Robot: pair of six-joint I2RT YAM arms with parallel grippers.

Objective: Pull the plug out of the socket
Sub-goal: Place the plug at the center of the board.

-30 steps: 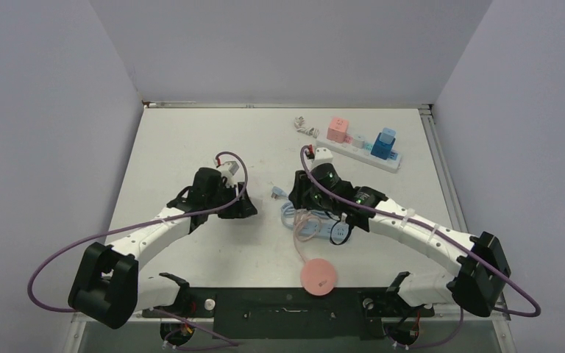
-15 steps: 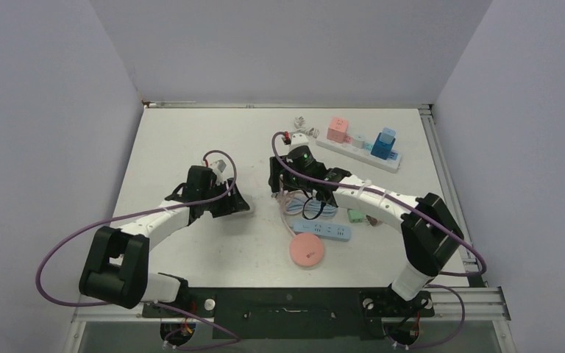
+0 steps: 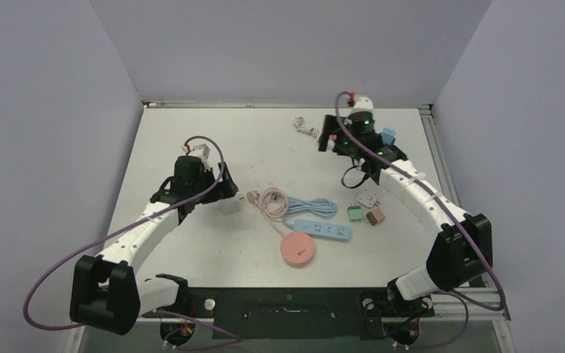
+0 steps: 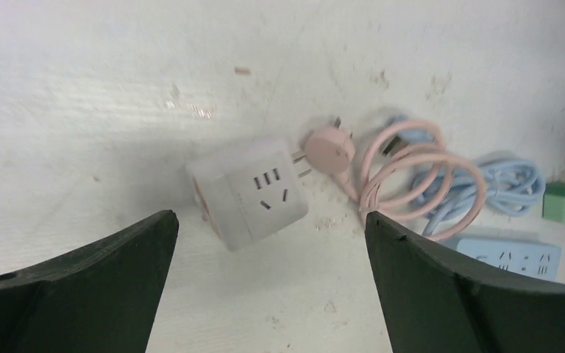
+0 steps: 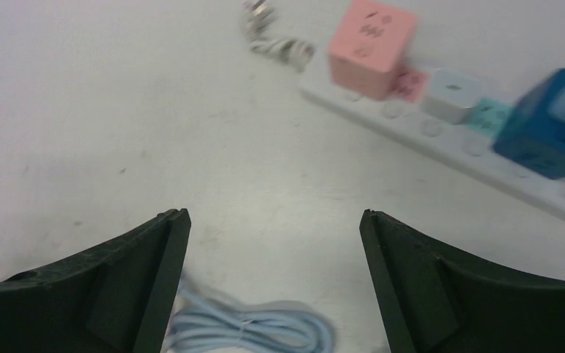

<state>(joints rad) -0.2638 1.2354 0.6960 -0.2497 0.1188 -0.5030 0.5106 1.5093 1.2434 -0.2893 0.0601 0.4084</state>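
Note:
The socket (image 4: 249,193) is a white cube; it lies on the table between and just beyond my left gripper's (image 4: 271,220) open fingers. The round pink plug (image 4: 327,147) lies right beside it, bare prongs pointing at the cube, its pink cord (image 4: 412,173) coiled to the right. From above, the socket (image 3: 229,204) and plug (image 3: 252,197) sit just right of the left gripper (image 3: 224,193). My right gripper (image 3: 329,137) hangs open and empty over the table's back, in front of the white power strip (image 5: 441,140).
The white strip carries a pink cube (image 5: 371,29) and a blue cube (image 5: 544,132). A coiled blue cord (image 3: 313,208), blue power strip (image 3: 324,230) and pink disc (image 3: 298,250) lie mid-table. Green (image 3: 354,213) and brown (image 3: 374,216) adapters and a white one (image 3: 368,197) lie to the right.
Both grippers have opened. The right arm swung from the table's middle to the back right by the white strip. The left arm shifted back a little; the pink plug now lies free.

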